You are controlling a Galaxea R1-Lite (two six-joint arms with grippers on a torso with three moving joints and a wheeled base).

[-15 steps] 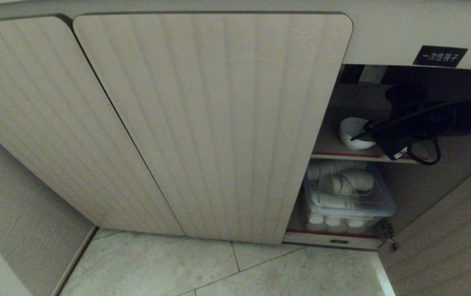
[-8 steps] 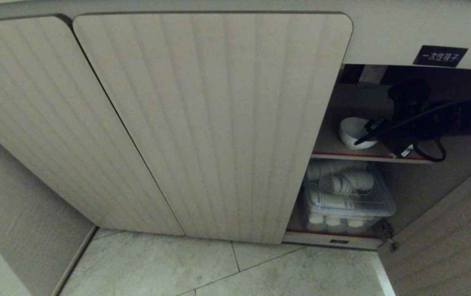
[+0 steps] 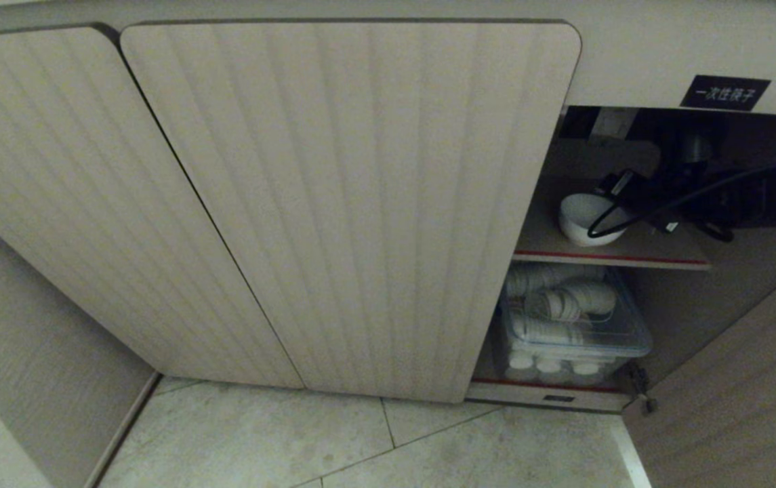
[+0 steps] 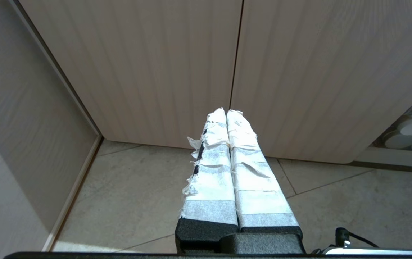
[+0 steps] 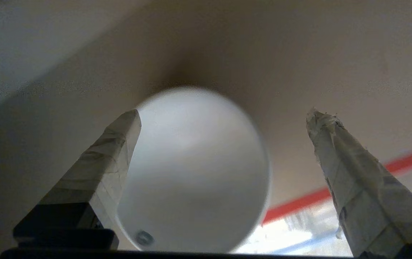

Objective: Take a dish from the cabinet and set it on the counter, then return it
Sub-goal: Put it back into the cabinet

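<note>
The dish point(image 3: 581, 215), a small white bowl, sits on the red-edged upper shelf point(image 3: 631, 259) of the cabinet point(image 3: 347, 203), inside its open right bay. My right arm point(image 3: 733, 196) reaches into that bay from the right. In the right wrist view my right gripper point(image 5: 223, 114) is open and the dish point(image 5: 195, 172) lies between its taped fingers, close against one finger point(image 5: 112, 158) and well apart from the other. My left gripper point(image 4: 227, 111) is shut and empty, parked low and facing the closed doors. The counter is out of view.
A clear plastic box of stacked white ribbed cups point(image 3: 570, 318) fills the lower shelf. The swung-open door point(image 3: 733, 407) stands at the right. A black label point(image 3: 724, 93) sits above the bay. Tiled floor point(image 3: 360, 447) lies in front, and a wall panel point(image 3: 22, 379) closes the left.
My right hand has risen a little and rolled at the wrist inside the bay, beside the dish. The dish has not moved. The left arm is still.
</note>
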